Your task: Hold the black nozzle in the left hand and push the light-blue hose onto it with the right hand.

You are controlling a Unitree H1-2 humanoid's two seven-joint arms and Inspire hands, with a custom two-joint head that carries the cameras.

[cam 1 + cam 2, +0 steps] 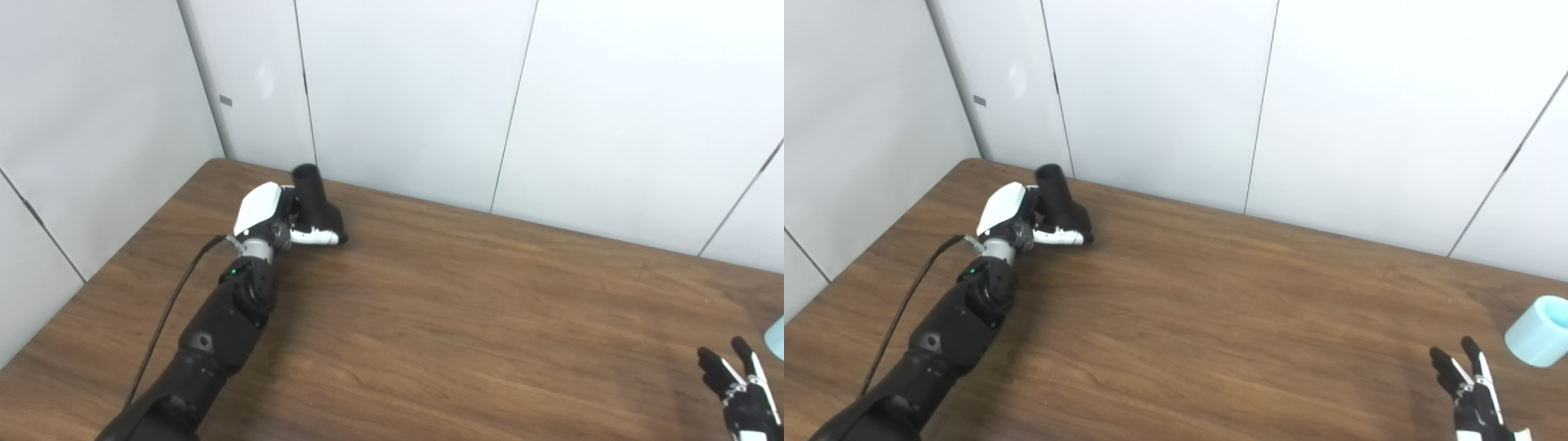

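Already our left hand (1020, 217) fingers clasp the black nozzle (1056, 196) steady, open end up for mating; our right hand (1473, 392) fingers spread, empty, near the light-blue hose (1538, 331)

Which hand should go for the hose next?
Right. The right hand is open beside the light-blue hose; the left hand is shut on the black nozzle across the table.

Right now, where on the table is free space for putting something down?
The wide middle of the table is bare, between the left hand on the black nozzle and the right hand. The far right side holds the light-blue hose.
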